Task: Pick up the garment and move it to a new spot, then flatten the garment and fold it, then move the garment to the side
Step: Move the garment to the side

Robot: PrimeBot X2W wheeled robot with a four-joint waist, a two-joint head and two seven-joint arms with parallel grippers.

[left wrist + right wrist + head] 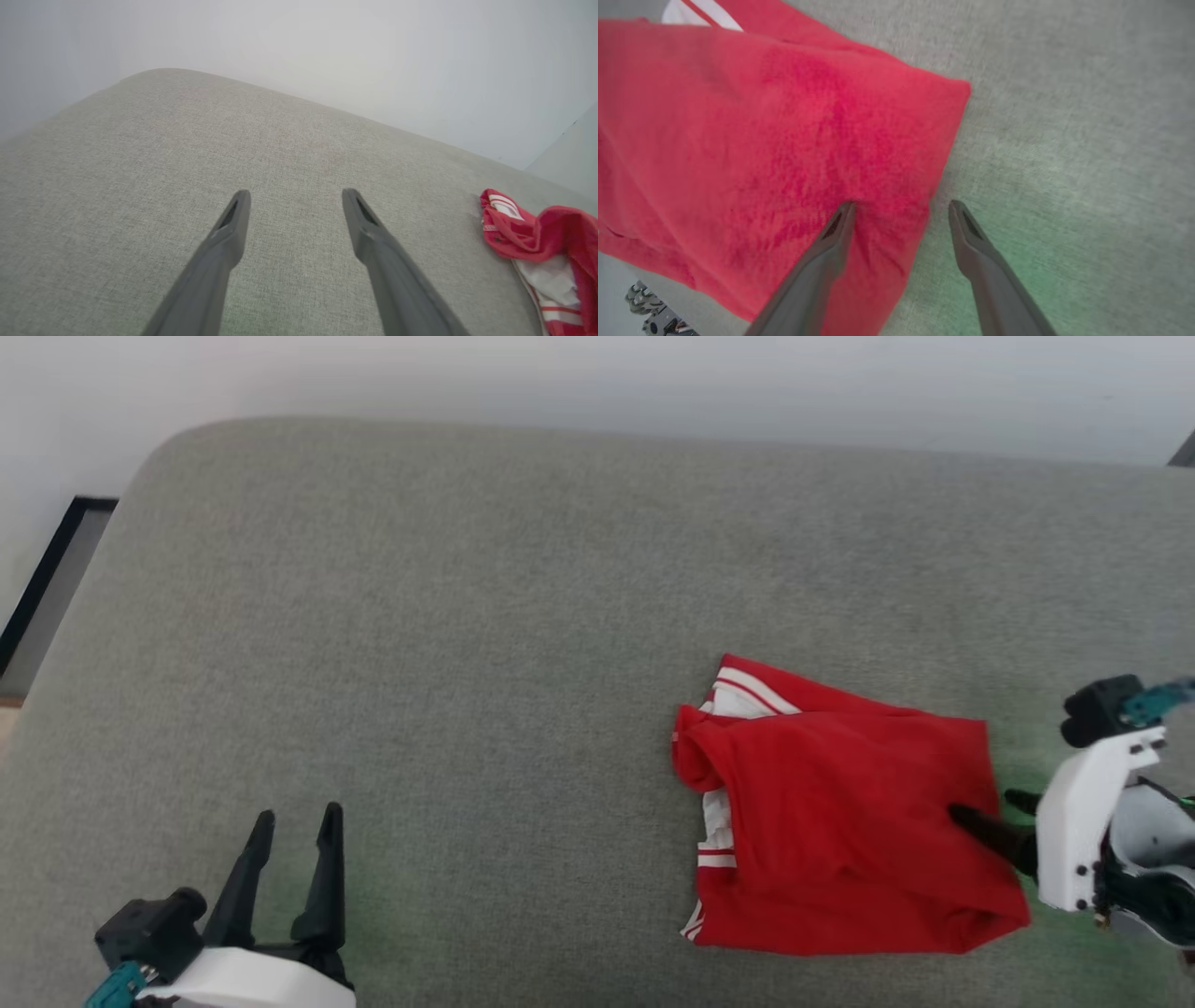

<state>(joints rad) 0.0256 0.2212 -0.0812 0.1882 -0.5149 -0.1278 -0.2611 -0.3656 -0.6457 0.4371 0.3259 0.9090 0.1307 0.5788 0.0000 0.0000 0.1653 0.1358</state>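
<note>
The garment [840,821], a red T-shirt with white striped sleeve ends, lies folded in a rough rectangle on the right of the grey cushion [467,616]. My right gripper [985,805] is open at its right edge. In the right wrist view the right gripper [901,205] straddles that edge: the left finger rests on the garment [761,140], while the right finger is over bare fabric. My left gripper [299,817] stands open at the lower left, far from the shirt, with nothing between its fingers. From the left gripper [294,193] the garment [537,233] shows at the far right.
The grey cushion is wide, with rounded far corners, and ends against a pale wall [597,373]. Beyond its left edge stands a dark-framed panel [56,569]. A small metal part [649,312] shows below the cushion's edge in the right wrist view.
</note>
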